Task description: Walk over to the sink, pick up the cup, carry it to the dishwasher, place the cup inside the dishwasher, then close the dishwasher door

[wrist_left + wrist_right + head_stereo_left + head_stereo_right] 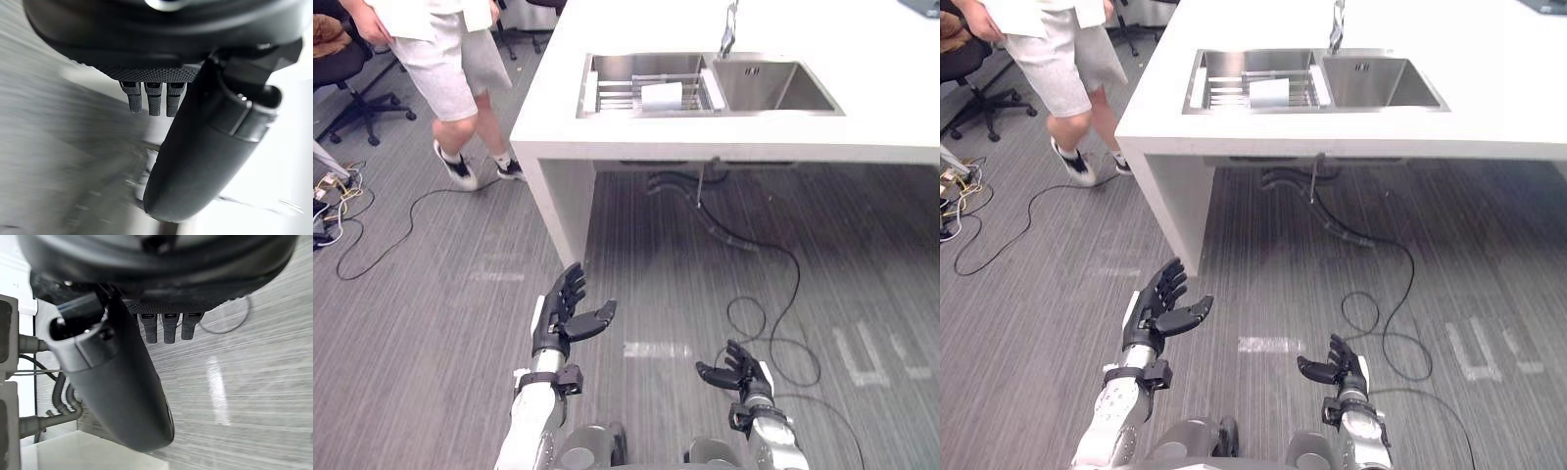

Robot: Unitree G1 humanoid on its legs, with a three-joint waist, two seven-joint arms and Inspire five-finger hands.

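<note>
Up ahead in the left basin of the sink point(636, 65), set in a white counter point(705, 137): wire rack point(612, 95), holding the white cup point(661, 96). Low over the grey floor point(431, 343), well apart from it: left hand point(560, 318) and right hand point(741, 373), fingers point(571, 285) spread wide, thumbs out.

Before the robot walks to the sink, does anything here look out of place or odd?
Nothing is spilled or broken. The white cup sits on a wire rack in the left basin of the sink, seemingly on its side. A person stands by the counter, and a loose black cable trails on the floor there.
</note>
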